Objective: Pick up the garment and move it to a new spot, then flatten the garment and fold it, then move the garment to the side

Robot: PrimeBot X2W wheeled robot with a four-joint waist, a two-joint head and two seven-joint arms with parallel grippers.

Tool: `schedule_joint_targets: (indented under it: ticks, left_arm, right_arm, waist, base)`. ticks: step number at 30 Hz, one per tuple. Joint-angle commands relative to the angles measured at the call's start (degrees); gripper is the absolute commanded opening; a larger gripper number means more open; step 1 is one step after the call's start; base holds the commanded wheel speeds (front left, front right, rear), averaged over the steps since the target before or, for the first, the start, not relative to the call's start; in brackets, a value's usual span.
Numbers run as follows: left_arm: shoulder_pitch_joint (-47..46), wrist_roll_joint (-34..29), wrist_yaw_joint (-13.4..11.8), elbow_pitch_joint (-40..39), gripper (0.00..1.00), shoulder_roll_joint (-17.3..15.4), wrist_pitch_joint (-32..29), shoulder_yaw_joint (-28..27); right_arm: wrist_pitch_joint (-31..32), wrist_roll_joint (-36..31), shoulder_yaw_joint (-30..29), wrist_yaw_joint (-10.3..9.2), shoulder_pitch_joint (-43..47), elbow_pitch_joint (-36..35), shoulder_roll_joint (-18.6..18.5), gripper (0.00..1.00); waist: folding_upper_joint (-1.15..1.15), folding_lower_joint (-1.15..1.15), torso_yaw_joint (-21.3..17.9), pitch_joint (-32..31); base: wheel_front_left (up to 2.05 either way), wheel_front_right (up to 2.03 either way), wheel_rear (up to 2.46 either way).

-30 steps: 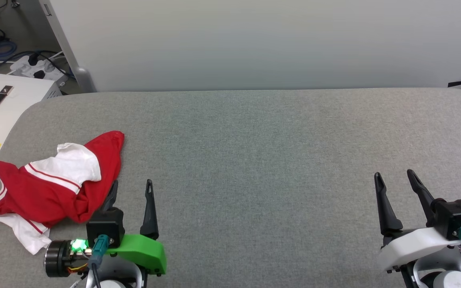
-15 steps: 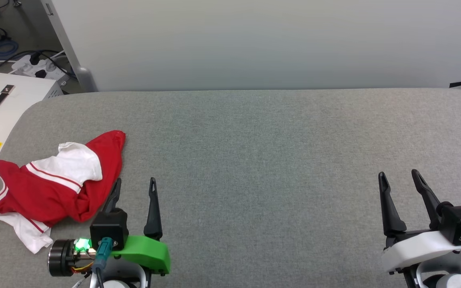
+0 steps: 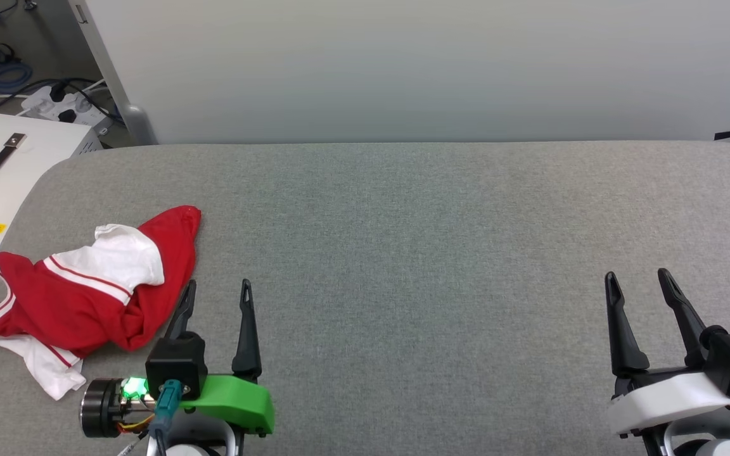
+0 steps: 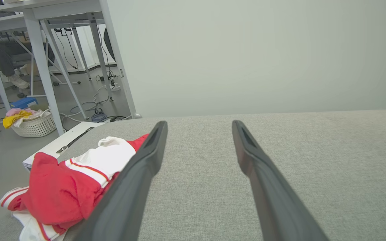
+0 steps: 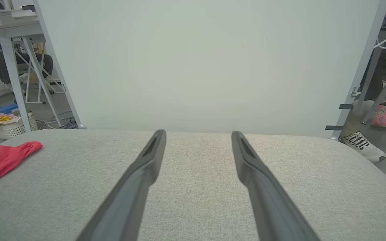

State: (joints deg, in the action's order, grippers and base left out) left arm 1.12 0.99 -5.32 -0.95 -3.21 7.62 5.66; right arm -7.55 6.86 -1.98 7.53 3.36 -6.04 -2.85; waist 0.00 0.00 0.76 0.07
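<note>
While the garment (image 3: 86,291) lies crumpled near-left on the desk (image 3: 403,253), pickup is pending: left hand (image 3: 218,285), spread empty just beside it, must shift left and pinch.

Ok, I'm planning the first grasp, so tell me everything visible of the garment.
The garment is a soft red shirt with white sleeves and red-white striped trim. It lies crumpled in a heap at the left end of the grey table, a white sleeve folded on top. The open left gripper sits beside its right edge; there is no contact.
</note>
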Motion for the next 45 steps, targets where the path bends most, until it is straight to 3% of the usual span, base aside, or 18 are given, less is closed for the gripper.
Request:
schedule_joint_targets:
  ticks: [1, 45]
  left_arm:
    - [0.22, 0.14, -0.48, -0.28, 1.00, -0.11, 0.63, 0.27]
    - [1.23, 0.36, -2.06, 1.24, 1.00, 0.26, 5.83, 2.83]
  right_arm:
    - [-0.78, 0.69, -0.12, -0.02, 0.64, -0.63, -0.02, 1.00]
    - [-5.92, 3.48, -0.57, -0.04, 3.71, -2.45, -0.02, 1.00]
  waist:
    - [0.00, 0.00, 0.02, 0.00]
    - [0.00, 0.00, 1.16, -0.03]
  base:
    - [0.00, 0.00, 0.00]
    - [0.00, 0.00, 0.00]
